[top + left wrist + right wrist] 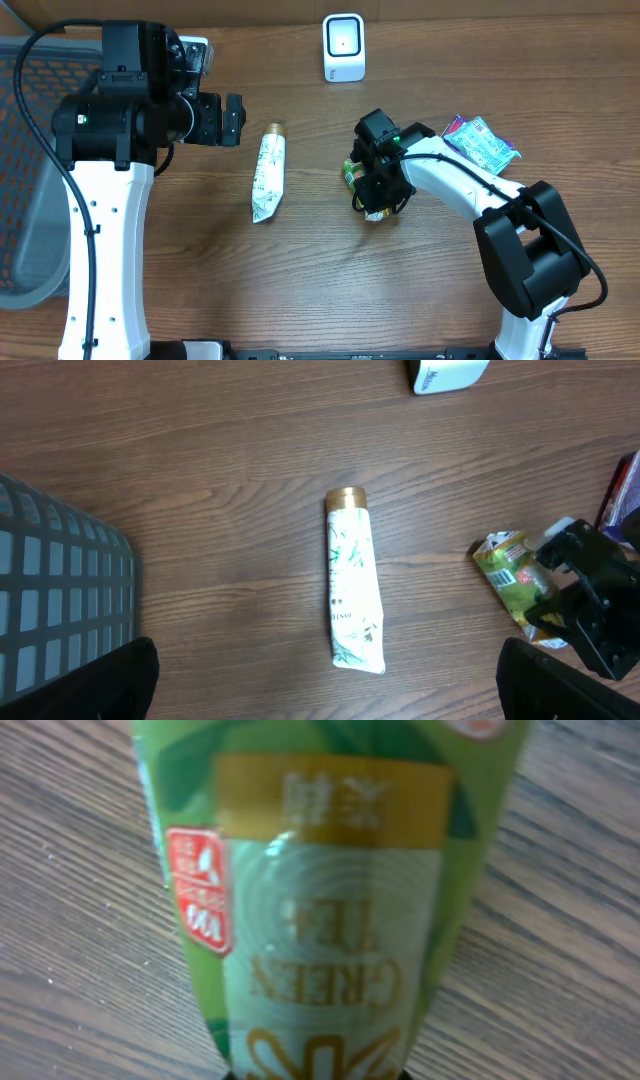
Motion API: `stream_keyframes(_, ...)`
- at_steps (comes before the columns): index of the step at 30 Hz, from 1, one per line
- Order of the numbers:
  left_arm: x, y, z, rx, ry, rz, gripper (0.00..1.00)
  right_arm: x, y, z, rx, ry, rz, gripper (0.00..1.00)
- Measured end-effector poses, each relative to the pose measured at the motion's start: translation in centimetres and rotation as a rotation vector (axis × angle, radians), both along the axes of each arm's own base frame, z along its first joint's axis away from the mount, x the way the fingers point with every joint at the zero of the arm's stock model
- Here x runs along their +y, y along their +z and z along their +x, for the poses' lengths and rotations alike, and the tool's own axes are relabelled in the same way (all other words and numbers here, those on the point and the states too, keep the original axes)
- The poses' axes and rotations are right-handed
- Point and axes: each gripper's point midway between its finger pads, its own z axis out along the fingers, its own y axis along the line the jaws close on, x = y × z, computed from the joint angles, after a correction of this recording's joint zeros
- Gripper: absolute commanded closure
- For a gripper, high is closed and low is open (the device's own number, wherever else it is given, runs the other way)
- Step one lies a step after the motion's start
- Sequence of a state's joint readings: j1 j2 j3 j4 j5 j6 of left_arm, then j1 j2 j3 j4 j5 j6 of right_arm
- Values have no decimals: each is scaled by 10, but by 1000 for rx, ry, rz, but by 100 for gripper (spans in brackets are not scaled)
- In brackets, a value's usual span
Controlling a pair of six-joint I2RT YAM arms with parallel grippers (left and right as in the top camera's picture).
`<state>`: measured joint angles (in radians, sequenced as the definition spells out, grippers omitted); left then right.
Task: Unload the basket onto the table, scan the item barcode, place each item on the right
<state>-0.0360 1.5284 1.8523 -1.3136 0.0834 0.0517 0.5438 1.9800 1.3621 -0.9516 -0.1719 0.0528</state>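
A green tea packet (353,176) lies on the wooden table right of centre. My right gripper (376,196) is down on it and shut on it. In the right wrist view the packet (330,900) fills the frame and hides the fingers almost entirely. The left wrist view shows the packet (508,568) crumpled, with a barcode label facing up beside the right gripper (590,600). The white scanner (343,47) stands at the table's far edge. My left gripper (226,119) hangs open above the table, left of a white tube (267,172), with nothing between its fingers (125,680).
The white tube (352,580) has a gold cap and lies lengthwise at the table's middle. A colourful packet (483,140) lies at the right. A grey mesh basket (25,200) stands off the left edge.
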Motion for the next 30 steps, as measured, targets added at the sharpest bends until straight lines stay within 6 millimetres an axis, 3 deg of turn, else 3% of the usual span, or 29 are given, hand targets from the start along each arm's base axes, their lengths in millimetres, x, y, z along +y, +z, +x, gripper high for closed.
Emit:
stream_keyframes(5, 0, 0, 0, 0, 0, 0, 1, 6, 7, -9, 60, 8, 50, 96)
stream_keyframes(9, 0, 0, 0, 0, 0, 0, 1, 27, 38, -5, 84, 50, 237, 96)
stream_keyframes(13, 0, 0, 0, 0, 0, 0, 1, 37, 108, 15, 1, 58, 507, 96)
stream_keyframes(17, 0, 0, 0, 0, 0, 0, 0, 24, 191, 32, -129, 56, 758, 96)
stream_keyframes(20, 0, 0, 0, 0, 0, 0, 0, 12, 226, 31, -164, 56, 878, 96)
stream_keyframes(23, 0, 0, 0, 0, 0, 0, 0, 10, 243, 26, -153, 69, 961, 96)
stream_keyframes(30, 0, 0, 0, 0, 0, 0, 0, 15, 255, 19, -127, 96, 1036, 96)
